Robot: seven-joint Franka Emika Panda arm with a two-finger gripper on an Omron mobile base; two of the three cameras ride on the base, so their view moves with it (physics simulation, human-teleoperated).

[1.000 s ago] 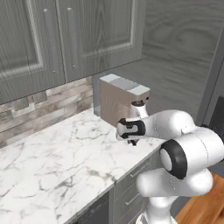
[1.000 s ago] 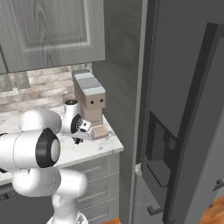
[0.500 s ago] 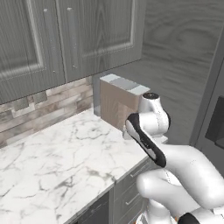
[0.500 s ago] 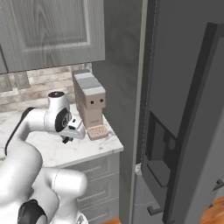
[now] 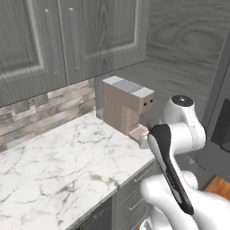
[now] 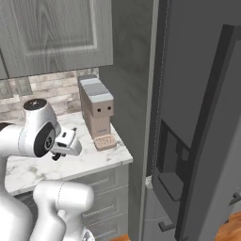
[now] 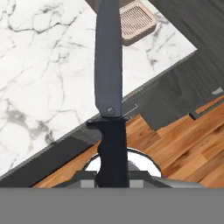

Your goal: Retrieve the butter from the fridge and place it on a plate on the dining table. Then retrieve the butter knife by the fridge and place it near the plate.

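While gripped, butter knife (image 7: pixel 109 70) over counter (image 7: pixel 48 74).

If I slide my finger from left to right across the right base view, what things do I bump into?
Robot arm → end effector → brown coffee machine → fridge.

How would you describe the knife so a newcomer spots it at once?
Start at the marble counter beside the fridge. In the hand view, the butter knife stands lengthwise up the middle, its handle at the bottom. It is slim and all dark against the pale stone.
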